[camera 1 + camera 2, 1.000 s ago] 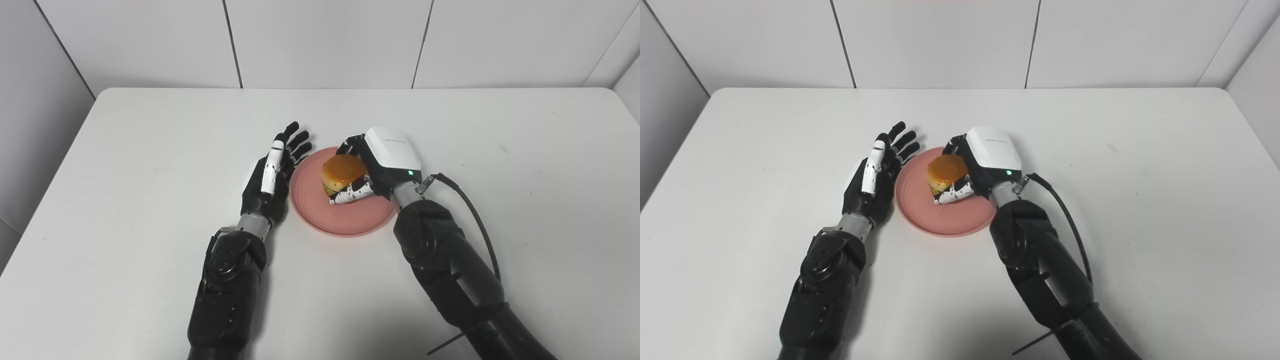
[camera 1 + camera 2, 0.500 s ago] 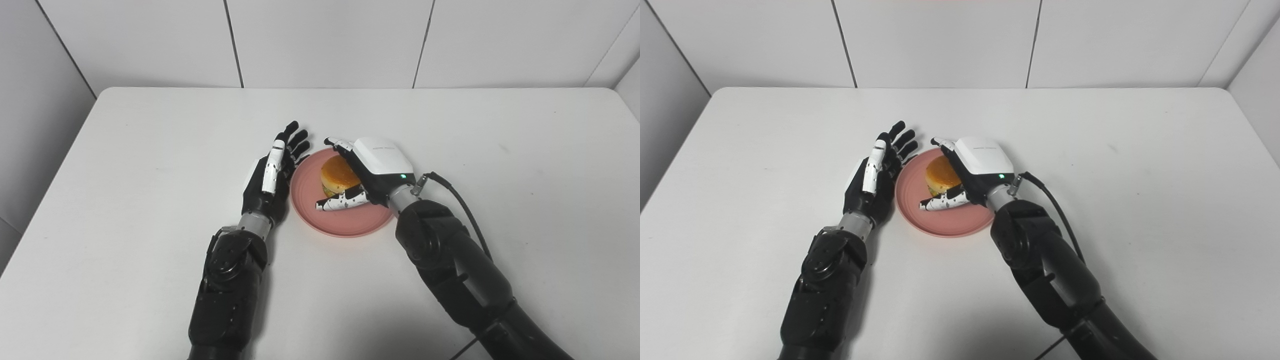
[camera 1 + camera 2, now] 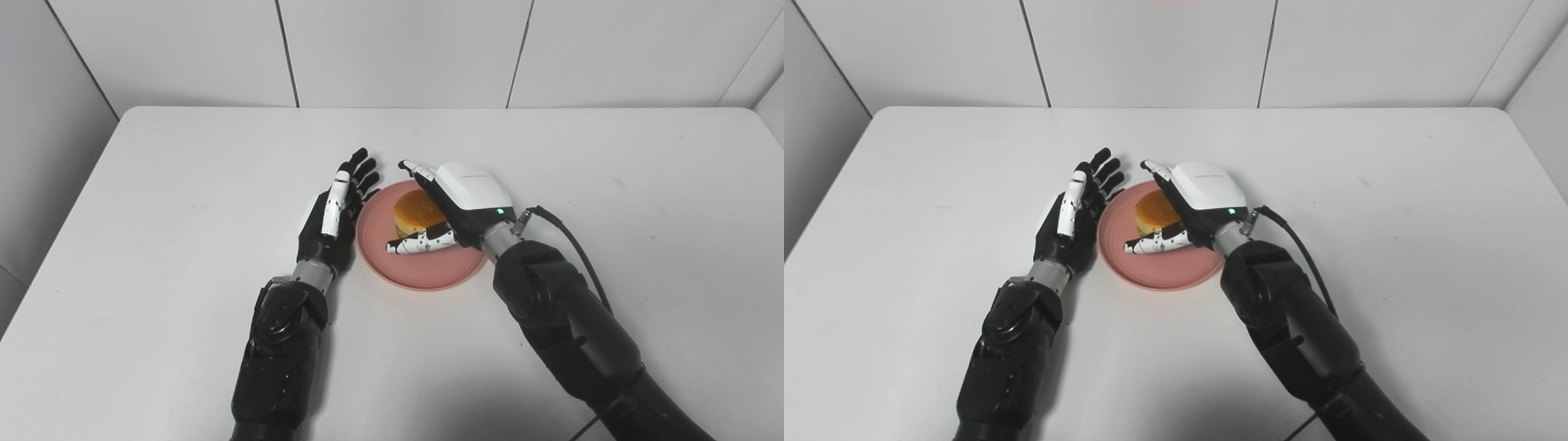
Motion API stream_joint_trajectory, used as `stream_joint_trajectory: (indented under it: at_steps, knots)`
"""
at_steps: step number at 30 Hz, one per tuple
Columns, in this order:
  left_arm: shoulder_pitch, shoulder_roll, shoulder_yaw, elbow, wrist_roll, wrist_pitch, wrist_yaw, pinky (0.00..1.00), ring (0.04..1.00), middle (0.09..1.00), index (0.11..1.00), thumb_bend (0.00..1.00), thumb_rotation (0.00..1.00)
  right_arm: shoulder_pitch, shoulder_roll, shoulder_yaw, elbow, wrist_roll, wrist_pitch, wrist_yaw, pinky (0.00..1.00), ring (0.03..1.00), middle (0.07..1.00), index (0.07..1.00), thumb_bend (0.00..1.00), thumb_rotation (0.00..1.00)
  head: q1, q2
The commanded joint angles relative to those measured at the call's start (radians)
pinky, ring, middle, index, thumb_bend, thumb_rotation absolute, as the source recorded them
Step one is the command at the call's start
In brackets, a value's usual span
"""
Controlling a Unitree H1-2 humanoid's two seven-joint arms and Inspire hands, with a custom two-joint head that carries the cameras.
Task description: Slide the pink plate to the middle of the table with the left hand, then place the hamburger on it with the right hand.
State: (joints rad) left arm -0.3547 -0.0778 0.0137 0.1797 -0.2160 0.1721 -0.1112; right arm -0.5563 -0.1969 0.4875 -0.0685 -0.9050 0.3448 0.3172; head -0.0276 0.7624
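White table (image 3: pixel 184 184) fills your view, backed by pale wall panels. Near its middle you have the pink plate (image 3: pixel 429 272) with the hamburger (image 3: pixel 415 211) resting on it. Your right hand (image 3: pixel 453 205) is still cupped over the hamburger, thumb and fingers partly opened around it. Your left hand (image 3: pixel 331 214) stands edge-up against the plate's left rim, fingers straight, holding nothing.

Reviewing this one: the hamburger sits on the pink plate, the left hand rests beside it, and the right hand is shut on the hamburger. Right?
Not quite: the right hand is open around the hamburger, as the left eye view shows.
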Motion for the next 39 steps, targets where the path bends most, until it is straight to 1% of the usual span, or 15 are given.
stream_joint_trajectory:
  at_steps: [1, 6, 10, 12, 13, 15, 16, 19, 24, 26, 28, 30, 33, 35, 39]
  knots:
    - [0.029, -0.002, 0.003, 0.045, -0.008, 0.041, 0.002, 0.92, 0.944, 0.946, 0.911, 0.39, 1.00, -0.040, -0.008, -0.026, -0.058, -0.004, -0.033, -0.016, 0.69, 0.810, 0.880, 0.932, 0.94, 0.62, 0.000, -0.002]
    - [0.029, 0.003, 0.010, 0.048, 0.001, 0.029, 0.002, 0.90, 0.918, 0.919, 0.901, 0.40, 1.00, -0.037, -0.016, -0.074, -0.123, 0.014, -0.044, -0.035, 0.65, 0.787, 0.872, 0.928, 0.95, 0.59, -0.004, -0.010]
    - [0.029, 0.019, 0.008, 0.048, 0.015, 0.009, -0.001, 0.92, 0.918, 0.924, 0.919, 0.39, 1.00, -0.010, -0.014, -0.140, -0.158, 0.076, -0.071, -0.084, 0.70, 0.821, 0.883, 0.938, 0.94, 0.64, -0.007, -0.015]
    - [0.032, 0.027, 0.006, 0.045, 0.026, -0.010, 0.001, 0.92, 0.919, 0.925, 0.924, 0.40, 1.00, 0.014, -0.003, -0.180, -0.165, 0.120, -0.079, -0.113, 0.65, 0.815, 0.903, 0.949, 0.94, 0.70, -0.008, -0.017]
    - [0.033, 0.032, 0.005, 0.043, 0.033, -0.021, 0.002, 0.92, 0.927, 0.935, 0.934, 0.40, 1.00, 0.024, 0.002, -0.197, -0.164, 0.139, -0.086, -0.128, 0.69, 0.852, 0.923, 0.964, 0.94, 0.79, -0.009, -0.019]
    - [0.036, 0.041, 0.003, 0.034, 0.044, -0.038, 0.005, 0.94, 0.937, 0.947, 0.945, 0.40, 1.00, 0.053, 0.008, -0.227, -0.154, 0.177, -0.106, -0.160, 0.73, 0.881, 0.947, 0.984, 0.94, 0.86, -0.010, -0.020]
    - [0.038, 0.044, 0.005, 0.028, 0.046, -0.044, 0.005, 0.97, 0.968, 0.975, 0.974, 0.40, 1.00, 0.067, 0.013, -0.239, -0.147, 0.195, -0.117, -0.175, 0.77, 0.923, 0.981, 0.995, 0.90, 0.94, -0.010, -0.021]
    - [0.054, 0.055, 0.001, 0.003, 0.077, -0.101, 0.010, 1.00, 0.995, 0.997, 0.997, 0.39, 1.00, 0.134, 0.035, -0.295, -0.116, 0.294, -0.178, -0.243, 0.82, 0.956, 0.998, 1.000, 0.85, 0.99, -0.006, -0.021]
    - [0.110, 0.076, -0.023, -0.054, 0.170, -0.192, 0.032, 1.00, 1.000, 1.000, 1.000, 0.43, 1.00, 0.251, 0.077, -0.363, -0.061, 0.415, -0.318, -0.364, 0.89, 0.980, 1.000, 1.000, 0.72, 1.00, -0.009, -0.018]
    - [0.134, 0.083, -0.025, -0.072, 0.198, -0.203, 0.045, 1.00, 1.000, 1.000, 1.000, 0.42, 1.00, 0.285, 0.091, -0.374, -0.034, 0.440, -0.381, -0.410, 0.91, 0.984, 1.000, 1.000, 0.72, 1.00, -0.015, -0.017]
    - [0.159, 0.093, -0.028, -0.089, 0.221, -0.212, 0.049, 1.00, 1.000, 1.000, 1.000, 0.44, 1.00, 0.313, 0.102, -0.378, -0.007, 0.448, -0.445, -0.453, 0.94, 0.996, 1.000, 1.000, 0.68, 1.00, -0.020, -0.016]
    - [0.175, 0.103, -0.030, -0.099, 0.228, -0.219, 0.042, 1.00, 1.000, 1.000, 1.000, 0.47, 1.00, 0.331, 0.109, -0.378, 0.008, 0.449, -0.483, -0.479, 0.96, 1.000, 1.000, 1.000, 0.65, 1.00, -0.024, -0.016]
    - [0.220, 0.123, -0.043, -0.117, 0.257, -0.256, 0.038, 1.00, 1.000, 1.000, 1.000, 0.51, 1.00, 0.385, 0.119, -0.377, -0.003, 0.463, -0.481, -0.481, 0.99, 1.000, 1.000, 1.000, 0.58, 1.00, -0.024, -0.015]
    - [0.245, 0.128, -0.051, -0.138, 0.273, -0.260, 0.042, 1.00, 1.000, 1.000, 1.000, 0.51, 1.00, 0.406, 0.123, -0.375, -0.004, 0.462, -0.480, -0.484, 0.99, 1.000, 1.000, 1.000, 0.55, 1.00, -0.026, -0.013]
    - [0.292, 0.133, -0.069, -0.136, 0.285, -0.303, 0.034, 1.00, 1.000, 1.000, 1.000, 0.48, 1.00, 0.438, 0.132, -0.378, 0.025, 0.521, -0.510, -0.472, 0.96, 0.996, 1.000, 1.000, 0.52, 1.00, -0.027, -0.013]
